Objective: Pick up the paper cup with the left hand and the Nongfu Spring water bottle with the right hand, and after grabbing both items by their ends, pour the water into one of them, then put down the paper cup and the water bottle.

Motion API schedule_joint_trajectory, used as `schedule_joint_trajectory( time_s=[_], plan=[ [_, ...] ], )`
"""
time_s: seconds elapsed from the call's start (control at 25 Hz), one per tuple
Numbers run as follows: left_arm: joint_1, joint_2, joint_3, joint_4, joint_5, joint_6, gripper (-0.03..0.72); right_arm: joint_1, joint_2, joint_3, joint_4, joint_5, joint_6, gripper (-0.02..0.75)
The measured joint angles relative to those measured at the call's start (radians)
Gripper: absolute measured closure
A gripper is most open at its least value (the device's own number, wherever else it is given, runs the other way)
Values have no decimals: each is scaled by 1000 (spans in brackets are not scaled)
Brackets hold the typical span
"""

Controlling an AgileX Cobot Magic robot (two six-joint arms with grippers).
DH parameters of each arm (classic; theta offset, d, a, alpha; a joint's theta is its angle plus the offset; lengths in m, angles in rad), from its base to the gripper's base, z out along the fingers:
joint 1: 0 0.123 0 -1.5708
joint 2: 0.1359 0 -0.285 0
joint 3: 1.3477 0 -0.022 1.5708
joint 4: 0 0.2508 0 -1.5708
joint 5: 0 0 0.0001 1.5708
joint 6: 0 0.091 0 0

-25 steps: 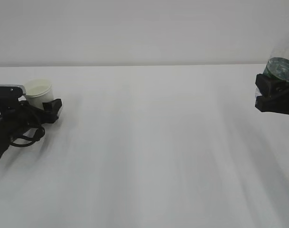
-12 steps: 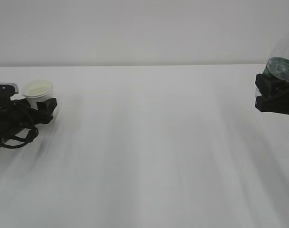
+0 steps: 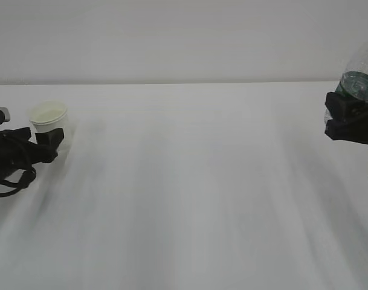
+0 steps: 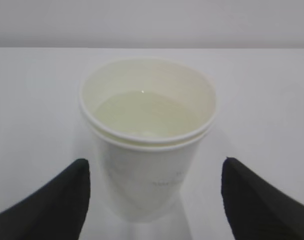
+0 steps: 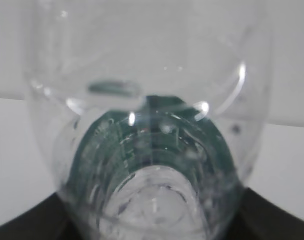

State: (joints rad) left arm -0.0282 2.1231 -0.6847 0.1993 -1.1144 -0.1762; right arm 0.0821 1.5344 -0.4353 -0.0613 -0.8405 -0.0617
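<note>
White paper cup [image 3: 48,118] stands upright on a pale table [image 3: 190,181], far to the left in the exterior view, its rolled rim open to the camera. Clear water [image 4: 144,115] lies inside it, filling it about halfway up the cream wall, as the left wrist view shows. The left hand [image 3: 35,145] sits low on the table just in front of the cup and partly to its left, its black cables looped beside it. Its black fingers [image 4: 57,202] are spread wide, one on each side of the cup's lower wall, and bare table shows between each finger and the cup; nothing is held.

Well apart from the cup, at the table's far right edge in the exterior view, the right hand [image 3: 350,121] is raised above the tabletop and grips a clear ribbed water bottle [image 3: 360,75] around its dark green label. The bottle leans up and to the right from the gripper and is cut off by the frame edge. In the right wrist view the bottle [image 5: 147,130] fills the picture, seen along its length with its wide clear shoulder nearest the camera, droplets clinging inside the plastic. The dark finger bases show at both lower corners, pressed close against its sides.
</note>
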Motion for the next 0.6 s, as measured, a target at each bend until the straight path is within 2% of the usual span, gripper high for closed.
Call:
schedule_joint_trajectory(
  time_s=[0.6],
  plan=[
    [0,-189,192,-3,-24,4,101,0,0,0,-14,0,16,318]
  ],
)
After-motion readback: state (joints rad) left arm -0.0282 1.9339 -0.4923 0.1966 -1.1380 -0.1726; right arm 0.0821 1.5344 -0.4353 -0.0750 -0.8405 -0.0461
